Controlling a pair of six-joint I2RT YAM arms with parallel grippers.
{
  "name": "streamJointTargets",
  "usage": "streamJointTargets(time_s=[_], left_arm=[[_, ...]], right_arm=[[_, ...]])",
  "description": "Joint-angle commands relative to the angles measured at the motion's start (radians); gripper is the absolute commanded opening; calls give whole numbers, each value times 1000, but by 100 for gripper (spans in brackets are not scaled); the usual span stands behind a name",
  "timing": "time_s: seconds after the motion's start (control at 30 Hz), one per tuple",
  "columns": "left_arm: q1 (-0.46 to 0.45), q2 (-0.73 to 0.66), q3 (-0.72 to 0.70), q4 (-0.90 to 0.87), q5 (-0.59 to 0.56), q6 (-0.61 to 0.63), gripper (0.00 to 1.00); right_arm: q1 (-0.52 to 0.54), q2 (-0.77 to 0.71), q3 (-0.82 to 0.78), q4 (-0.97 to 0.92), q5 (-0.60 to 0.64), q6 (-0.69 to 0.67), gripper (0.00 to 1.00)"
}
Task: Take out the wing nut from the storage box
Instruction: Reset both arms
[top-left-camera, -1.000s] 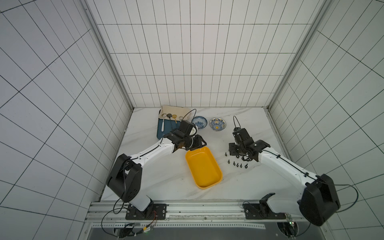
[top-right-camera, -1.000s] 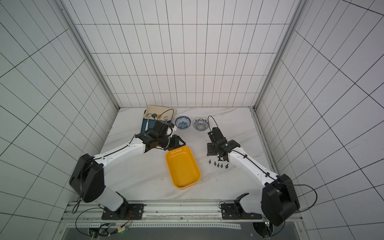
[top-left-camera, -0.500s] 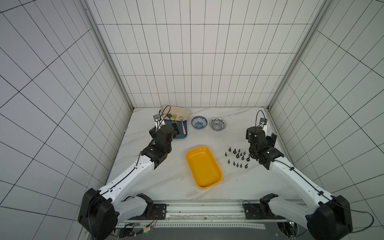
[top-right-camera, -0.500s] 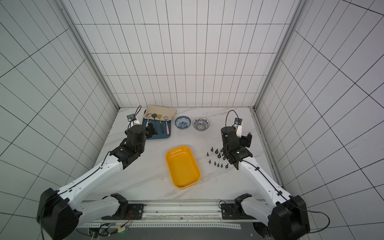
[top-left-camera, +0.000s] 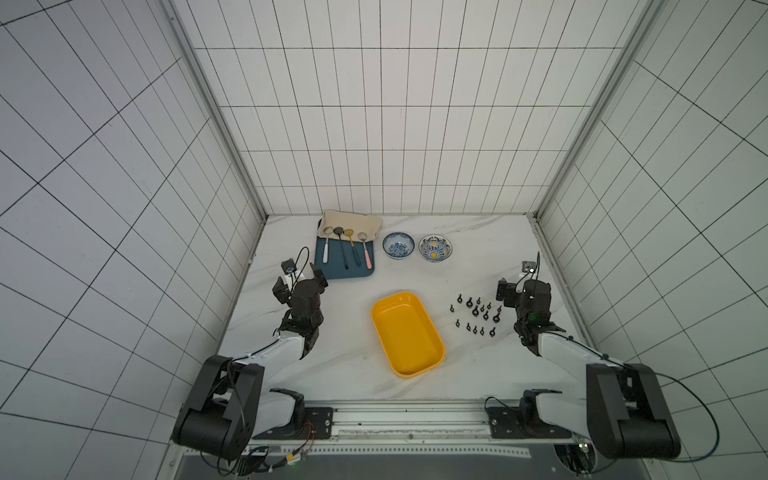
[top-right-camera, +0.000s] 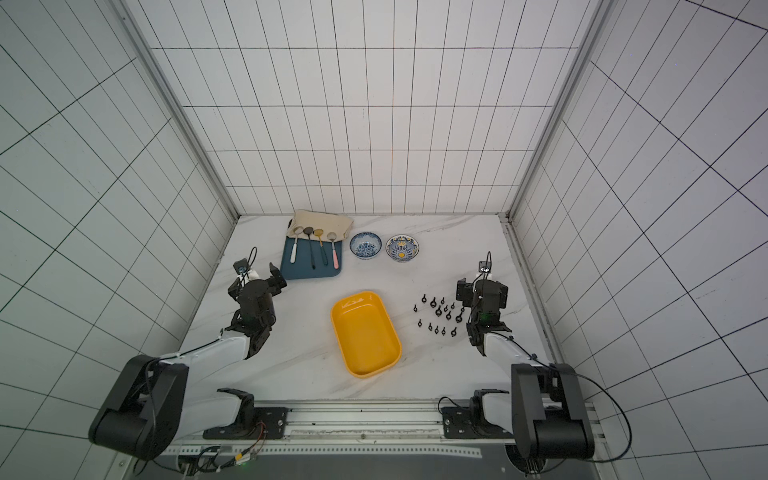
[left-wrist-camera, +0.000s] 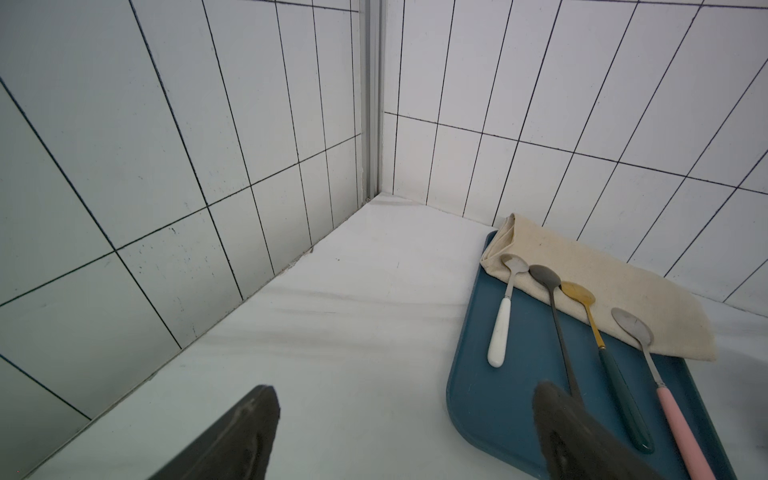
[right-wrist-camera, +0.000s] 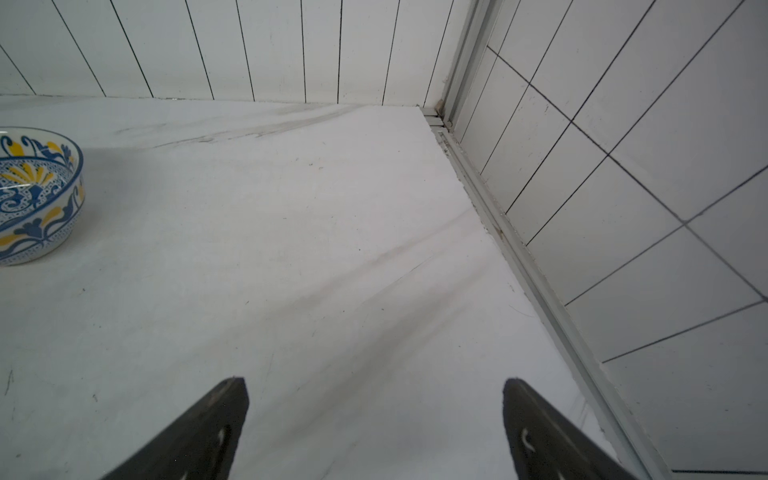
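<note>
Where the counter (top-left-camera: 332, 361) runs between the two arms, the box (top-left-camera: 407, 334) lies near the middle, set at a slant, one short end toward the back wall; in both top views its floor shows plain yellow.

Nuts (top-left-camera: 478, 316): small, black, in a loose scatter on the counter just right of the box, apart from its rim; they lie between the box and the right gripper (top-left-camera: 525, 293); each one shows as a small ring with a short stem.

Right gripper: jaws spread wide, nothing between them; it is near the right wall, close beside the scatter; it touches no nut. In its wrist view the fingers (right-wrist-camera: 199, 432) frame bare counter, the yellow bowl (right-wrist-camera: 37, 195) farther off.

Left gripper (top-left-camera: 300, 282): jaws spread wide, empty; well apart from the box, just beside the near corner of the tray (top-left-camera: 345, 273). In its wrist view one finger (left-wrist-camera: 561, 432) overlaps that corner.

The tray carries four spoons (top-left-camera: 345, 249) side by side, their heads on a folded cloth (top-left-camera: 353, 220) at the far end; blue bowl (top-left-camera: 398, 246) and yellow bowl stand to its right, behind the box.
</note>
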Motion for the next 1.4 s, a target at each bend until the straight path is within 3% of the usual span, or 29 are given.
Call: streamJointTargets(time_s=[0.0, 0.07, 0.13, 0.2, 0.27, 0.43, 0.53, 0.6, 0.73, 0.77, 0.83, 0.93, 0.97, 1.03, 1.1, 1.17, 1.37], left_arm=[[23, 3, 14, 70, 39, 64, 98], [25, -3, 2, 57, 77, 134, 98], [49, 23, -38, 76, 82, 85, 98], [50, 79, -91, 245, 103, 104, 98], [47, 122, -86, 280, 124, 150, 97], [90, 403, -102, 655, 154, 175, 97], [101, 280, -42, 324, 176, 107, 98], [129, 313, 4, 299, 180, 89, 98], [153, 322, 27, 265, 217, 77, 98], [154, 311, 32, 232, 221, 69, 98], [156, 295, 45, 183, 225, 58, 98], [156, 301, 41, 199, 224, 62, 98], [156, 298, 42, 194, 224, 61, 98], [156, 299, 42, 193, 223, 61, 98], [155, 299, 43, 193, 223, 62, 98], [155, 299, 43, 193, 223, 61, 98], [155, 299, 42, 193, 223, 63, 98]], right_arm=[[-15, 22, -40, 167, -51, -44, 99], [-26, 45, -35, 195, -47, -44, 99], [-46, 40, -22, 161, -67, -28, 99], [-54, 44, -17, 155, -86, -30, 99], [-55, 53, -5, 142, -111, -36, 99], [-55, 33, -34, 172, -115, -17, 99], [-69, 26, -60, 229, -104, 27, 99], [-87, 61, -74, 286, -121, 37, 99], [-129, 322, -139, 717, -181, 69, 99], [-129, 310, -137, 694, -180, 72, 99], [-134, 228, -76, 447, -205, 68, 99], [-136, 285, 52, 303, -334, 20, 99], [-141, 256, 64, 210, -288, 40, 99], [-116, 292, 56, 300, -172, 52, 99], [-115, 266, 75, 206, -172, 55, 99], [-113, 285, 62, 270, -166, 52, 99], [-114, 273, 69, 234, -170, 54, 99]])
